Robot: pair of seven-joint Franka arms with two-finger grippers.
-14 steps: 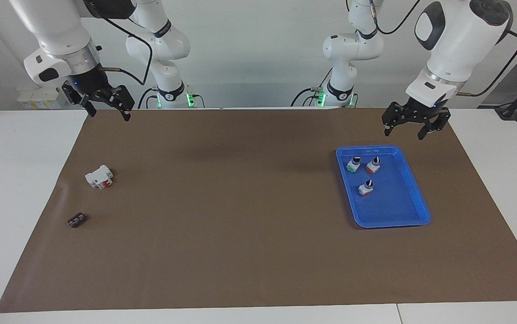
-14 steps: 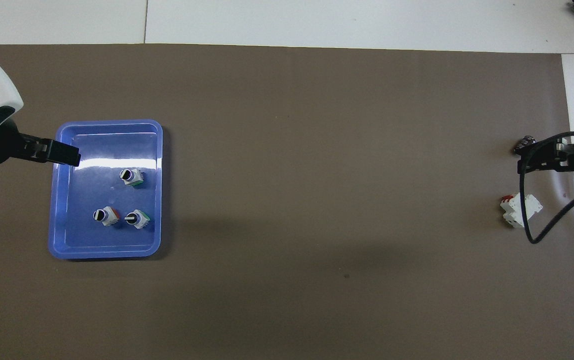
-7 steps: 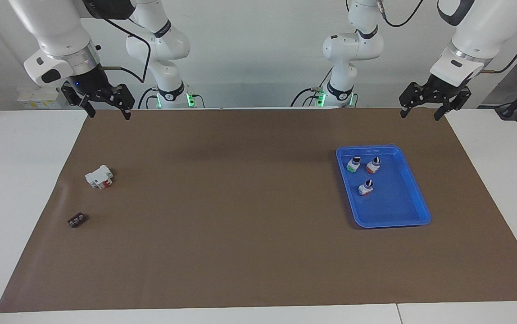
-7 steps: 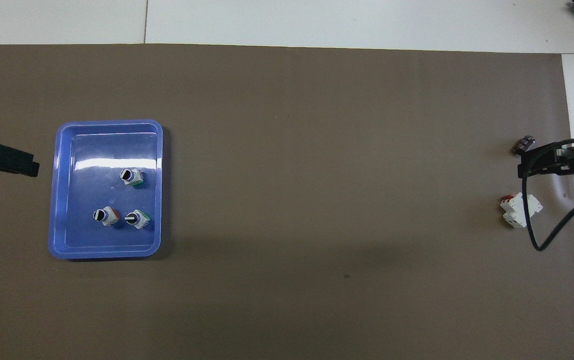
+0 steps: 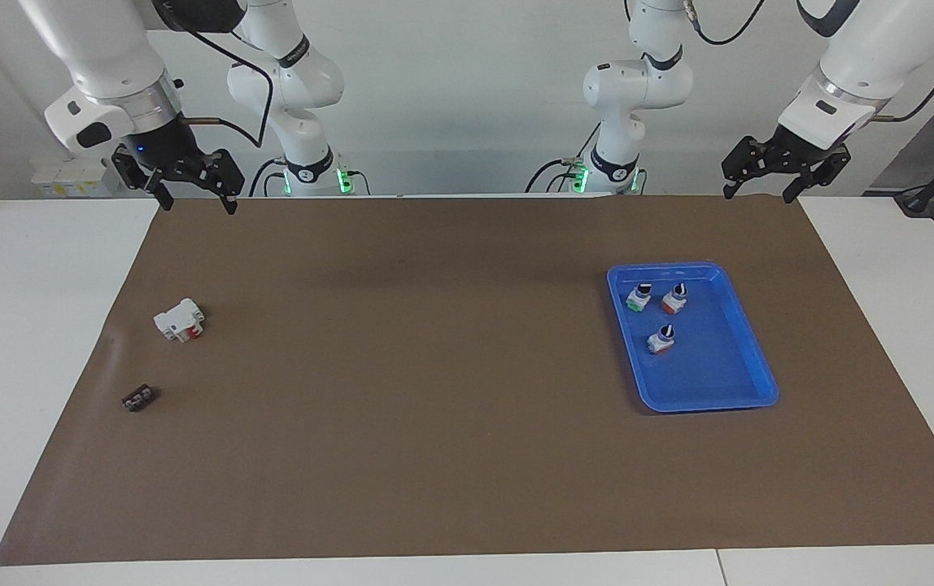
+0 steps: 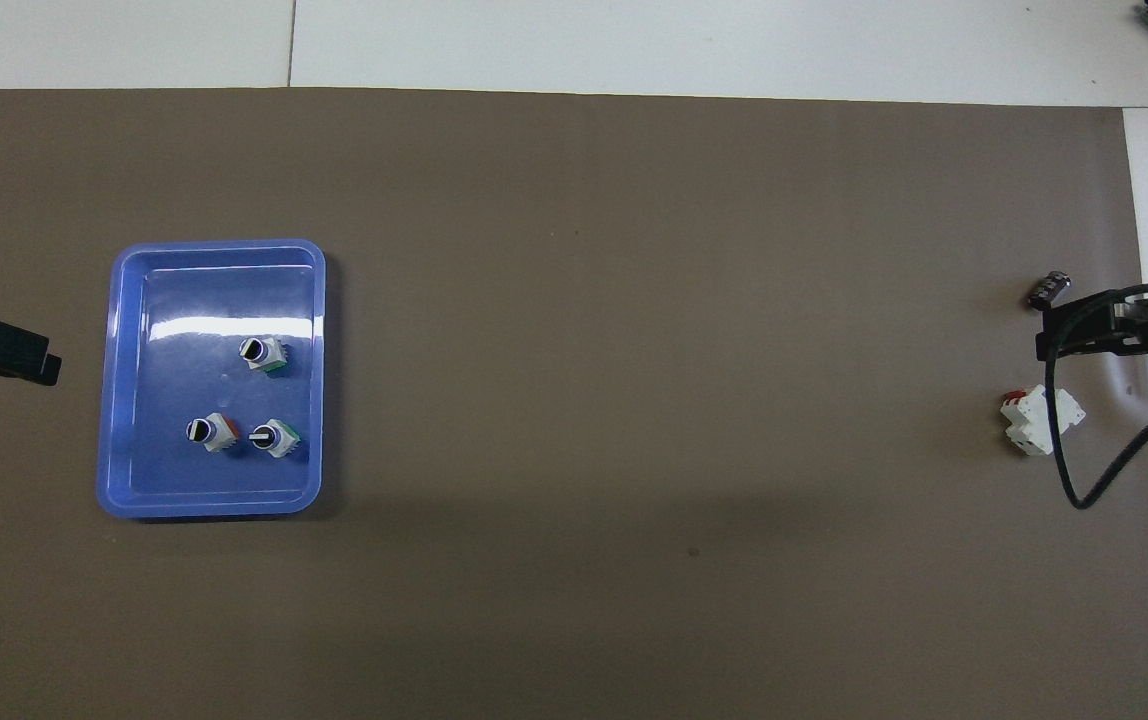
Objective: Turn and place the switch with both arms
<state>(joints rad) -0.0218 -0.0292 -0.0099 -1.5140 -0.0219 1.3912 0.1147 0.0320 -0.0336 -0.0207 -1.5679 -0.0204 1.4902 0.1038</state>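
Note:
A small switch (image 5: 638,298) (image 6: 276,438) with a black knob and a green block stands in the blue tray (image 5: 748,382) (image 6: 124,490). A second switch (image 5: 661,339) (image 6: 262,353) farther from the robots shows green in the overhead view. A red-based one (image 5: 674,299) (image 6: 211,432) stands beside the first. My left gripper (image 5: 757,194) hangs open and empty, high over the mat's corner at the left arm's end, off the tray. My right gripper (image 5: 197,203) hangs open and empty over the mat's corner at the right arm's end.
A white boxy part with red (image 5: 180,320) (image 6: 1039,420) and a small black part (image 5: 139,399) (image 6: 1049,290) lie on the brown mat (image 5: 434,391) toward the right arm's end. The right arm's cable (image 6: 1084,480) loops beside the white part in the overhead view.
My left gripper has risen from over the tray's edge and drawn back toward the mat's corner. The right gripper has hardly moved. The switches have stayed put.

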